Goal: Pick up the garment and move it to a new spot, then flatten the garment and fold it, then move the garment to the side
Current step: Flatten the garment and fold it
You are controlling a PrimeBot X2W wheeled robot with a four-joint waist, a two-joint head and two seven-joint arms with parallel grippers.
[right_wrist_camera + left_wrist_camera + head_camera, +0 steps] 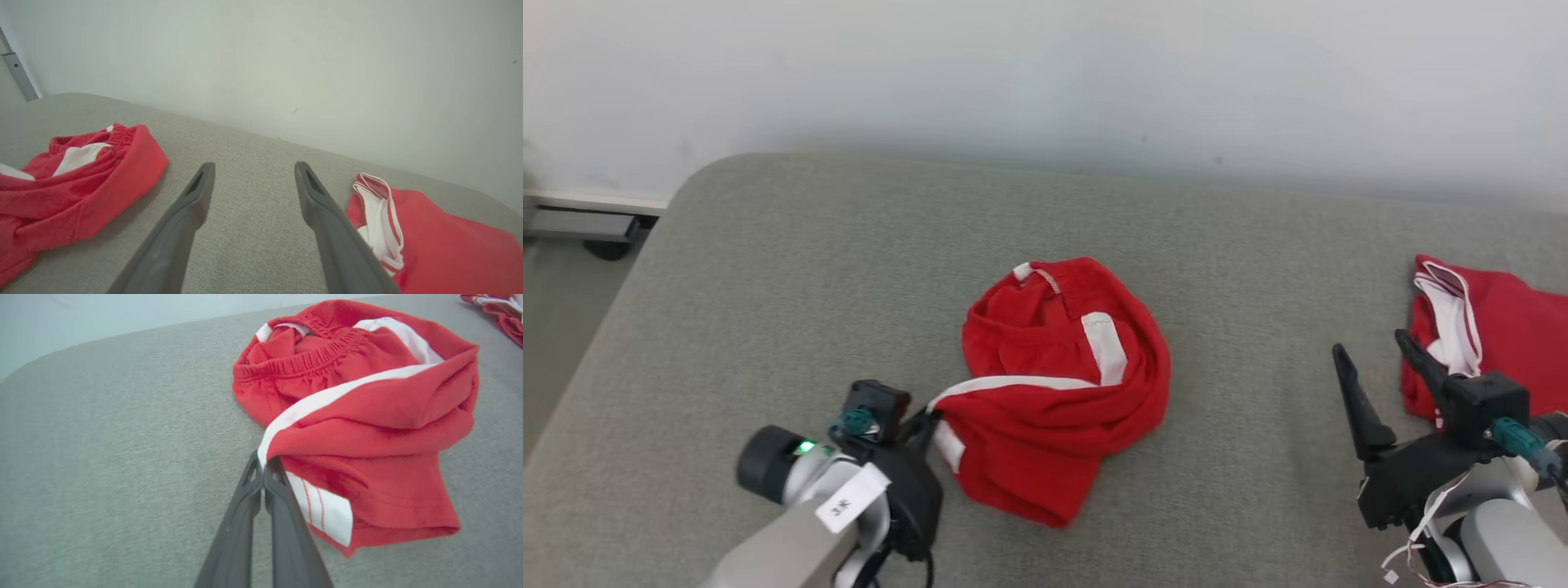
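Garment (1062,384), red: laid crumpled at centre of grey surface (768,269); its white-striped edge at 8 o'clock is pinched by left claw (929,420). Right claw (1369,340) is held spread at 4 o'clock, beside second cloth (1503,327).

Bright, even light casts faint shadows (wrist views curve at edges).

Grey surface (768,269): garment (1045,425), red cloth (1511,327)
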